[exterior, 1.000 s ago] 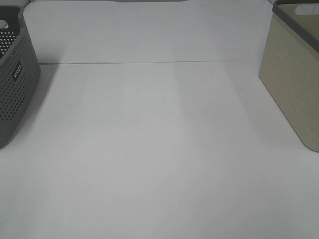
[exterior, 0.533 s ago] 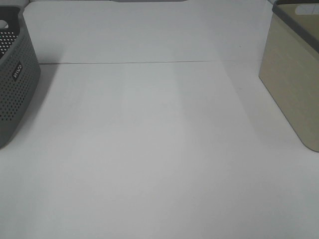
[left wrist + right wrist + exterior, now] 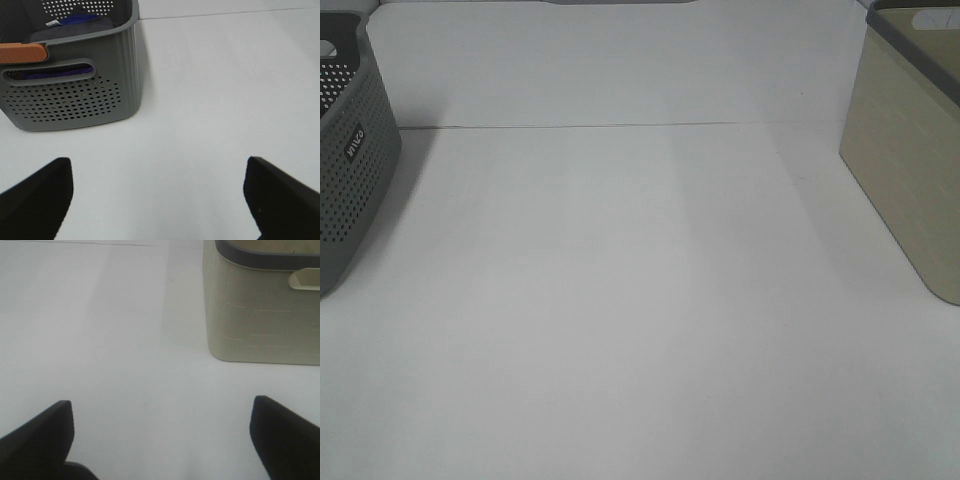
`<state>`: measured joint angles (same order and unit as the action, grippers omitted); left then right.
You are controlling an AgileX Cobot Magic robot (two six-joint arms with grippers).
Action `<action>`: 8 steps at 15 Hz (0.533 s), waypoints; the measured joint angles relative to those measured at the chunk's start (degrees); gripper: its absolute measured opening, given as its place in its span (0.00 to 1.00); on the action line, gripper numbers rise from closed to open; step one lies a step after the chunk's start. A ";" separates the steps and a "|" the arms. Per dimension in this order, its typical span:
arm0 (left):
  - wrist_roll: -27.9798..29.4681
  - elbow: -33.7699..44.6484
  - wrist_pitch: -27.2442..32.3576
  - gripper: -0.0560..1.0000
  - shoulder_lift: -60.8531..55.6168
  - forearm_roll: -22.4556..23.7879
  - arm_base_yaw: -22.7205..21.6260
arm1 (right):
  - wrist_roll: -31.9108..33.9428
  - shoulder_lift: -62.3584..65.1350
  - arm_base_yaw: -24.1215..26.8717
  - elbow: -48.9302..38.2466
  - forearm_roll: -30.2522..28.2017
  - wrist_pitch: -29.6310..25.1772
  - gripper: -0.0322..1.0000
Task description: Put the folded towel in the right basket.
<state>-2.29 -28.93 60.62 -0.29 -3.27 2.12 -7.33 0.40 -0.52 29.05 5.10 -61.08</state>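
Observation:
A dark grey folded cloth with blue parts (image 3: 67, 25), seemingly the towel, lies inside the grey perforated basket (image 3: 75, 100), which also shows at the left edge of the exterior view (image 3: 350, 170). The beige right basket (image 3: 910, 150) stands at the right edge and shows in the right wrist view (image 3: 260, 305); its inside is hidden. My left gripper (image 3: 157, 167) is open and empty, well above the table, short of the grey basket. My right gripper (image 3: 161, 405) is open and empty, short of the beige basket. Neither gripper shows in the exterior view.
An orange bar (image 3: 20, 52) sits at the grey basket's rim. The white table (image 3: 620, 300) spreads between the two baskets, with a thin seam line (image 3: 600, 126) across its far part.

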 joint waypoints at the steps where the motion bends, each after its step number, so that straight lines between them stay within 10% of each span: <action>1: 0.00 0.00 0.00 0.88 0.00 0.00 0.00 | 0.00 0.00 0.00 0.00 0.00 0.00 0.90; 8: 0.00 0.00 0.00 0.88 0.00 0.00 0.00 | 0.00 0.00 0.00 0.00 0.00 0.00 0.90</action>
<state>-2.29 -28.93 60.62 -0.29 -3.27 2.12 -7.33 0.40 -0.52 29.05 5.10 -61.08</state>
